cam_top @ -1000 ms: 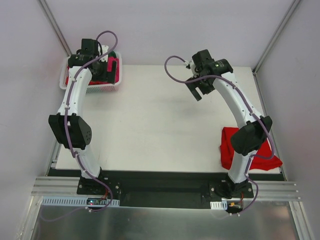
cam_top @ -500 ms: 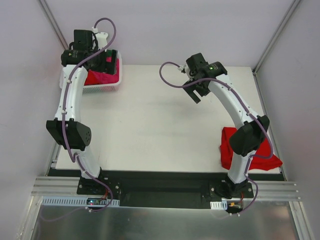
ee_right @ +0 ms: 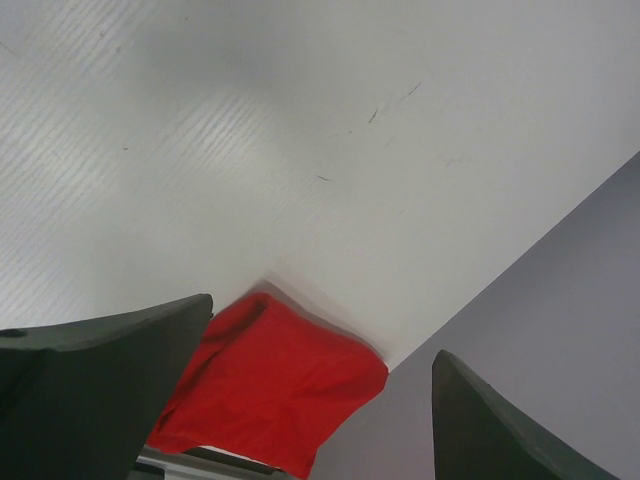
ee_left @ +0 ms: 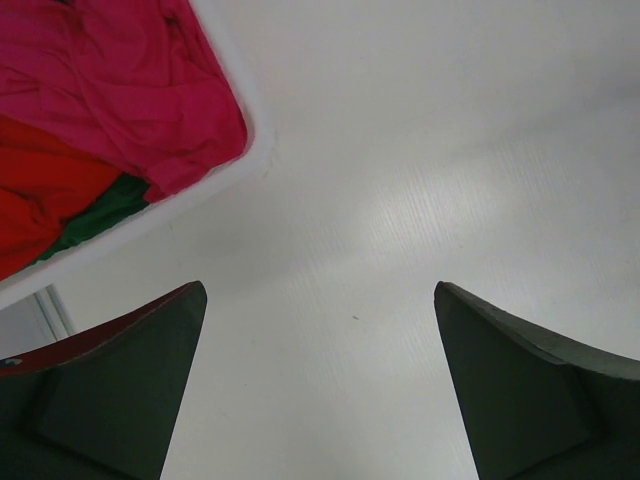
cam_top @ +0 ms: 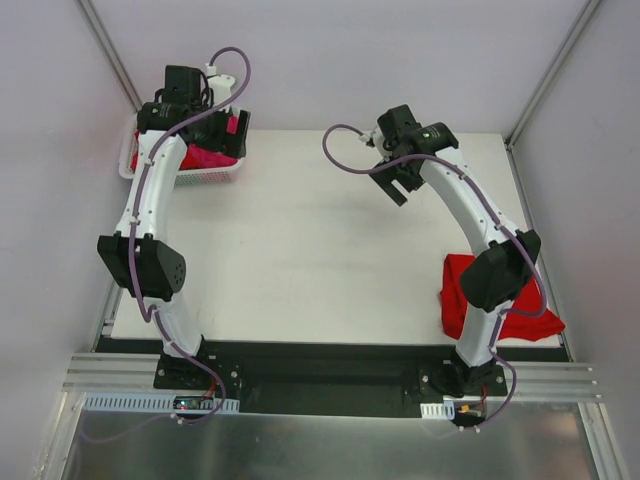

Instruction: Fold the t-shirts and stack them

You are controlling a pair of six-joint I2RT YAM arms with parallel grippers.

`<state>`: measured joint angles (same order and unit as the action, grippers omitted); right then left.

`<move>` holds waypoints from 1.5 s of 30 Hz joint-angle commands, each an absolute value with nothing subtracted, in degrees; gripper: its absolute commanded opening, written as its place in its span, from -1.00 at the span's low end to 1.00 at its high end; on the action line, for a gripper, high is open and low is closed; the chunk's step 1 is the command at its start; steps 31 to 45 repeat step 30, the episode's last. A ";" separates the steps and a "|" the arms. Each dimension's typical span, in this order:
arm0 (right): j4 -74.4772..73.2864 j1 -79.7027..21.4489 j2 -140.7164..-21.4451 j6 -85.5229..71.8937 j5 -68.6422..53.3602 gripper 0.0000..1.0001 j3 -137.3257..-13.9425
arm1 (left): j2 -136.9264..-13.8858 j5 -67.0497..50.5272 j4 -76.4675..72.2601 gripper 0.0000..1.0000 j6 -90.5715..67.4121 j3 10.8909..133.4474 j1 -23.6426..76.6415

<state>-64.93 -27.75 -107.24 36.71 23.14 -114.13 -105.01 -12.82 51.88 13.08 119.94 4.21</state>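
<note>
A white lattice basket (cam_top: 212,176) stands at the table's far left corner, holding crumpled t-shirts. In the left wrist view a magenta-pink one (ee_left: 120,80) lies over a red one (ee_left: 40,190) and a dark green one (ee_left: 100,215), inside the basket's rim (ee_left: 160,222). My left gripper (cam_top: 228,132) hangs open over the basket's right end, with only bare table between its fingers (ee_left: 318,290). A folded red t-shirt (cam_top: 455,290) lies at the front right, partly hidden by my right arm, and shows only partly in the right wrist view (ee_right: 270,390). My right gripper (cam_top: 397,184) is open and empty above the far middle of the table (ee_right: 322,326).
Grey walls close the table in on the left, back and right (ee_right: 560,300). Slanted metal posts (cam_top: 108,50) rise at the back corners. A black strip and rail (cam_top: 330,380) with both arm bases run along the near edge.
My left gripper lifted off the basket's contents toward the back, then shifted right to the basket's right end, still empty. My right gripper stayed about where it was.
</note>
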 commanded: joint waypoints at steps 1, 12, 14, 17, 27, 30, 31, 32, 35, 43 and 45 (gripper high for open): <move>-64.69 -26.10 -104.24 37.44 23.12 1.00 -113.99 | -104.85 -11.69 51.77 0.99 14.85 120.76 6.41; -64.86 -25.14 -103.71 37.44 22.94 1.00 -113.82 | -105.73 -8.70 51.77 0.99 16.00 120.94 9.14; -65.13 -25.22 -103.54 37.35 23.12 1.00 -113.73 | -105.73 -8.18 51.86 0.99 16.17 120.67 9.23; -65.21 -25.22 -102.92 37.27 22.94 1.00 -112.94 | -105.38 -8.17 51.94 0.99 16.35 119.97 9.32; -65.04 -25.31 -102.22 37.09 22.94 1.00 -112.15 | -105.03 -10.63 52.12 0.99 17.40 119.44 9.84; -64.07 -25.57 -102.48 36.48 26.36 1.00 -112.06 | -105.20 -9.41 52.12 0.99 17.40 120.23 9.84; -64.07 -25.57 -102.48 36.48 26.36 1.00 -112.06 | -105.20 -9.41 52.12 0.99 17.40 120.23 9.84; -64.07 -25.57 -102.48 36.48 26.36 1.00 -112.06 | -105.20 -9.41 52.12 0.99 17.40 120.23 9.84; -64.07 -25.57 -102.48 36.48 26.36 1.00 -112.06 | -105.20 -9.41 52.12 0.99 17.40 120.23 9.84; -64.07 -25.57 -102.48 36.48 26.36 1.00 -112.06 | -105.20 -9.41 52.12 0.99 17.40 120.23 9.84; -64.07 -25.57 -102.48 36.48 26.36 1.00 -112.06 | -105.20 -9.41 52.12 0.99 17.40 120.23 9.84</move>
